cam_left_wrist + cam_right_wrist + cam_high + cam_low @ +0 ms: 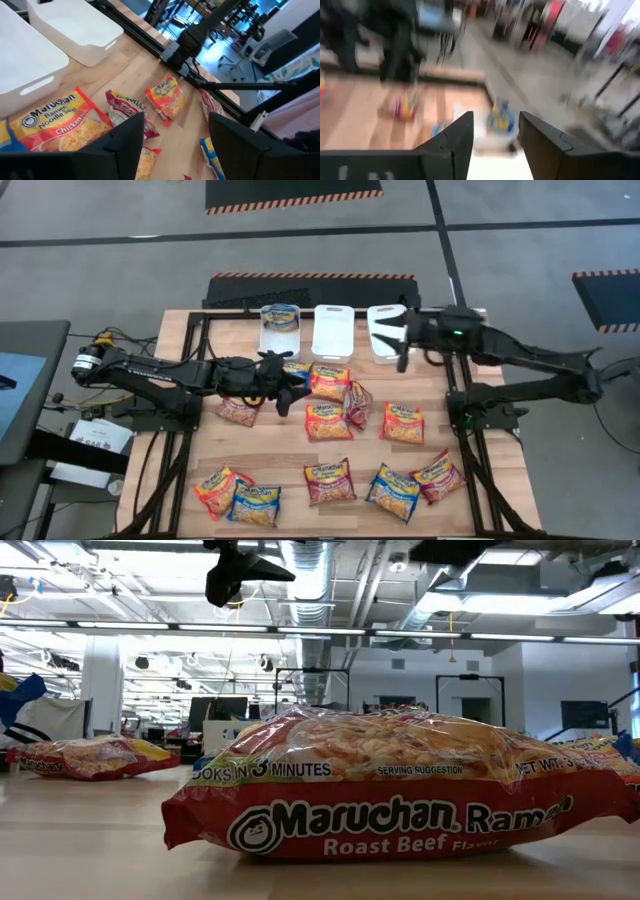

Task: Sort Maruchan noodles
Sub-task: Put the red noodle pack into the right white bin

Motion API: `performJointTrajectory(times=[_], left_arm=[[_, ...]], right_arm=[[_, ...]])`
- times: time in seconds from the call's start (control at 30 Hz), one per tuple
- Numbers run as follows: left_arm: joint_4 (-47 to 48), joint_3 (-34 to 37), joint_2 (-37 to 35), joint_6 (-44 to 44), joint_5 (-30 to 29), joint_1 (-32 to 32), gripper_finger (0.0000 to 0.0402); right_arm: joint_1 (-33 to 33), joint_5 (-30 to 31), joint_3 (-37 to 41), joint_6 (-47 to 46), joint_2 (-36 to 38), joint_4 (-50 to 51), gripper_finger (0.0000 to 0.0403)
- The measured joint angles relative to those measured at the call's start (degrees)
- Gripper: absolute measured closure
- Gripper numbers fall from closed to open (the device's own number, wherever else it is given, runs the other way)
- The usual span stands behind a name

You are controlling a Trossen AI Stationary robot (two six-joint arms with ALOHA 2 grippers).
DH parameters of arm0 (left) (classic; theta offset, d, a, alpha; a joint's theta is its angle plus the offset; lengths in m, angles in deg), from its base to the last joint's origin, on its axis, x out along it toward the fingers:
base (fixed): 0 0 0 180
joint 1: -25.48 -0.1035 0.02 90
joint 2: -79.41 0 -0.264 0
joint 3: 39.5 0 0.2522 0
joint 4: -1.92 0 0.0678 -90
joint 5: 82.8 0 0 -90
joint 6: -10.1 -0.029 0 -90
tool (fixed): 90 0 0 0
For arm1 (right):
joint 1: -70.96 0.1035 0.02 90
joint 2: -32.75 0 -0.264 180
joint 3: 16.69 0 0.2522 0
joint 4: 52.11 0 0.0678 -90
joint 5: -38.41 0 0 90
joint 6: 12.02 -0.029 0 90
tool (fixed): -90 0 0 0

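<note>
The noodle packets [328, 422] lie flat all over the wooden desk [500, 480]. Some sit near the middle and a row sits along the front edge. One blue packet [280, 314] is already in the left white tray [266, 338] at the back edge. The middle tray [332, 332] and the right tray [380, 340] hold no packet that I can see.

The left end effector [290, 392] hangs over the packets near the middle of the desk, just in front of the trays. Its fingers are spread apart and hold nothing. The right end effector [400, 340] is up over the right tray. Its fingers look parted and nothing shows between them.

The packets look light and puffy. The plastic wrap is crinkly and smooth, so it may slip. The noodle block inside is hard but can crack, so a soft squeeze is best. I think a good place to hold is across the short sides of the chicken packet [60, 122], pinching the flat block in the middle. The thin sealed ends would bend and slide out.
</note>
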Motion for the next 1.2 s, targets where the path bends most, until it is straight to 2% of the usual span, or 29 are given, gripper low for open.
performJointTrajectory(times=[0.1, 0.23, 0.47, 0.83, 0.97, 1.13, 1.2], left_arm=[[0.19, 0.01, 0.00, 0.01, 0.39, 0.00, 0.0194], [1.30, 0.01, 0.00, 0.07, 0.39, 0.00, 0.0194], [1.67, 0.01, 0.02, -0.02, 0.39, 0.00, 0.0194], [3.97, 0.01, 0.02, -0.44, 0.24, 0.00, 0.0194], [4.54, 0.03, 0.02, -0.39, 0.15, 0.00, 0.0194], [4.74, 0.03, 0.02, -0.36, 0.16, 0.00, 0.0194], [5.09, 0.03, 0.02, -0.31, 0.08, 0.00, 0.0194]], right_arm=[[-0.22, -1.51, -2.94, 2.56, -4.41, 6.12, 0.0205], [-0.13, -6.68, -5.84, 10.40, -9.58, 13.85, 0.0203], [2.03, -12.60, -6.69, 12.90, -17.79, 15.80, 0.0208], [10.16, -12.06, -6.67, 25.72, -28.79, 18.94, 0.0208], [12.69, -8.54, -6.67, 28.66, -32.39, 19.32, 0.0208], [14.67, -6.92, -6.69, 29.78, -36.47, 19.80, 0.0208], [15.37, -3.23, -6.69, 31.75, -37.98, 19.49, 0.0208]])
